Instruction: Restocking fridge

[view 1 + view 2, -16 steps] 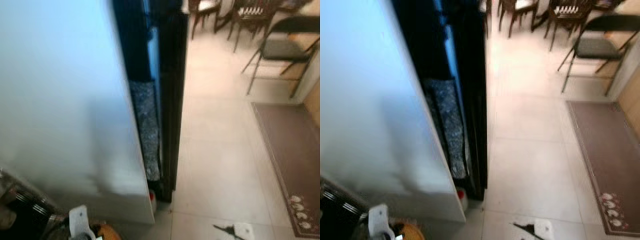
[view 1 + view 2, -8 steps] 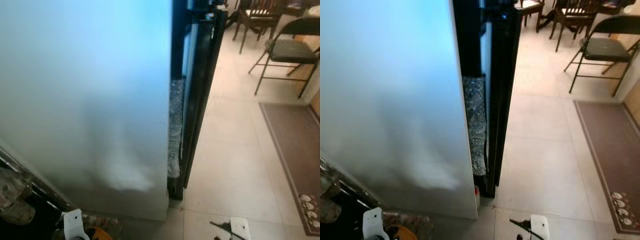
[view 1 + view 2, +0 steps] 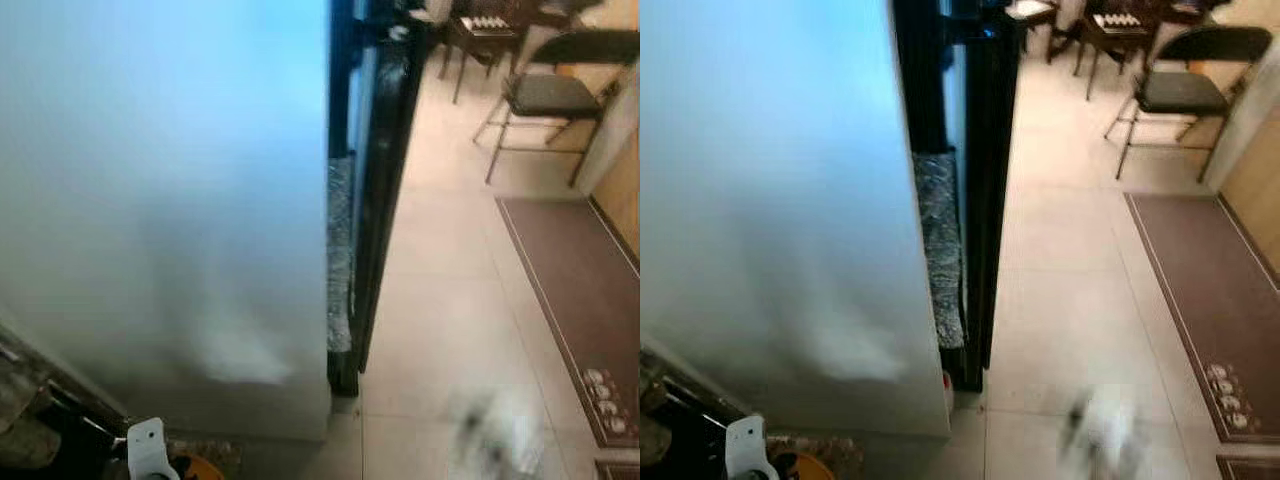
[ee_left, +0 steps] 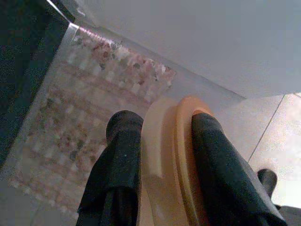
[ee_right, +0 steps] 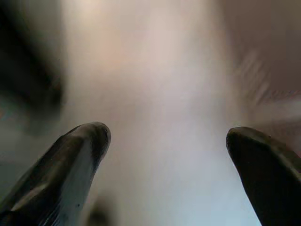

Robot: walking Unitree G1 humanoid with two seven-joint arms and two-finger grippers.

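Pale floor tiles (image 3: 450, 300) run up the right half of the head views toward a folding chair (image 3: 545, 95) at upper right and a brown rug (image 3: 570, 280) along the right edge; the left half is taken by the white fridge side (image 3: 160, 200), with a black door edge (image 3: 985, 200) beside it at centre. The left gripper (image 4: 162, 141) has its 2 fingers closed on the rim of an orange container (image 4: 174, 160), which also peeks in at the lower left of the head view beside a white bracket (image 3: 148, 450). The right gripper (image 5: 164, 141) is spread wide and holds nothing. Judging by this, the robot must get round to the fridge front, so it should keep the container level, hold its grip firm and stay off the door edge. The fridge inside is hidden, the container is cut off, and the blur at lower right of centre is the right gripper moving.
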